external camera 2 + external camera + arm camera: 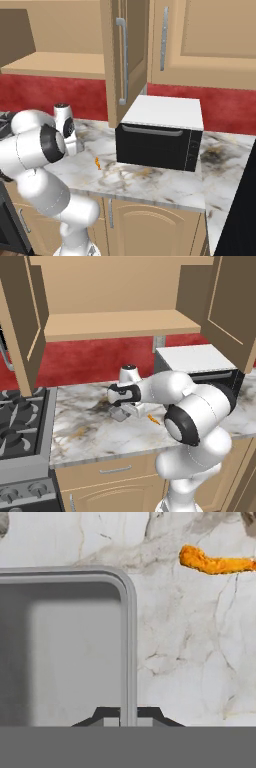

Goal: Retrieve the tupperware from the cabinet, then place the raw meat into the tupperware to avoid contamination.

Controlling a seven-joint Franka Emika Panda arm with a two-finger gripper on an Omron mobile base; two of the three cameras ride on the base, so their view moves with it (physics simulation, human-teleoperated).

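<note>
The tupperware [75, 647] is a shallow translucent grey tray with a rounded rim, at the left of the hand view. My gripper [128, 716] is shut on its right wall, one dark fingertip [106, 713] inside and the other outside. In the left base view the tupperware [118, 414] hangs from my gripper [124, 410] low at the marble counter; whether it touches the counter I cannot tell. The raw meat [215, 562], a small orange sliver, lies on the counter just beyond the tray; it also lies right of the hand [154, 419] and near my arm [97, 162]. The cabinet [120, 323] stands open above, its shelf bare.
A black box appliance with a white top [200, 363] [160, 135] stands on the counter at the right. The white thing behind my hand is my own wrist. A stove [20, 421] borders the counter on the left. An open cabinet door [122, 60] hangs over the counter.
</note>
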